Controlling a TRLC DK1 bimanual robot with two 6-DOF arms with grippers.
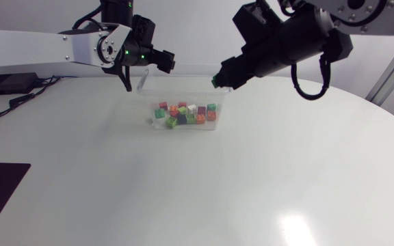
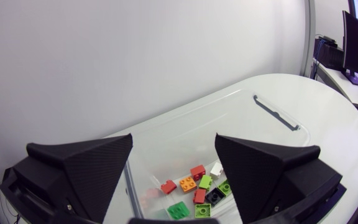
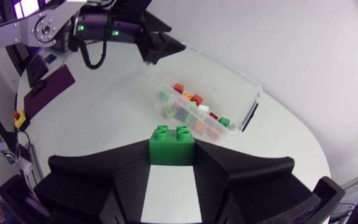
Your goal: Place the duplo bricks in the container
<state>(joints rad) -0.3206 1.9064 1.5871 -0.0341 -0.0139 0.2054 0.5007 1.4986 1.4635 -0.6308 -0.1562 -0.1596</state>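
While the right gripper [image 3: 173, 168] keeps its jaws clamped on one dark green studded brick [image 3: 173, 143], it hangs over the right end of the single clear container [image 1: 183, 89]. Inside, roughly a dozen bricks [image 1: 185, 115] in red, orange, green, white and black crowd the near wall, too packed for an exact count. Broad white counter [image 1: 252, 178] spreads in front. Over the container's left end, the left gripper [image 2: 174, 146] hangs, jaws apart.

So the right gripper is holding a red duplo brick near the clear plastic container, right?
Not red: the right wrist view shows the right gripper shut on a green duplo brick. It is near the clear plastic container, as you said.
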